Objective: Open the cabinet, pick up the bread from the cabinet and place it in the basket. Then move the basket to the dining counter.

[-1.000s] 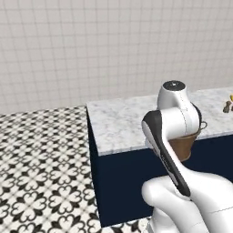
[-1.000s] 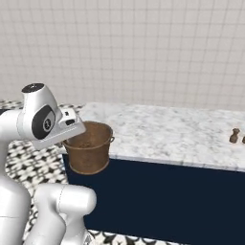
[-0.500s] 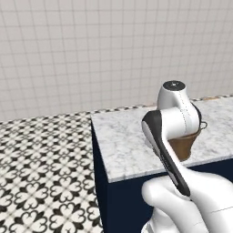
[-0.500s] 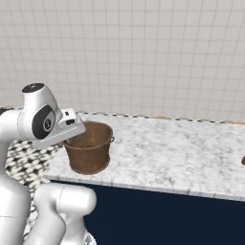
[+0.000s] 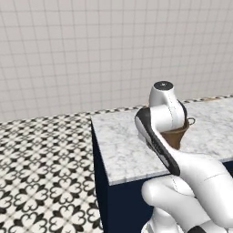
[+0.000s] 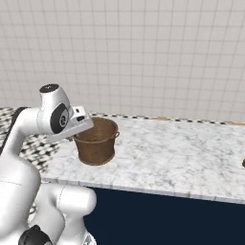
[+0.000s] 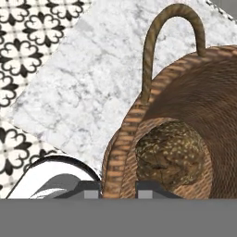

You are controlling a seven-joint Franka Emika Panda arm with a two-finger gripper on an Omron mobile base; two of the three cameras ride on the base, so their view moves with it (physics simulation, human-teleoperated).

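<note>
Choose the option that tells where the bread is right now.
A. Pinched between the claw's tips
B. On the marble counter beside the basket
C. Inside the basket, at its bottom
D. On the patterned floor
C: the hand view shows the bread lying at the bottom of the basket, whose rim the claw grips.

Brown basket (image 6: 97, 141) upright over dining counter (image 6: 182, 158) marble top near its end; bread (image 7: 170, 154) inside.
</note>
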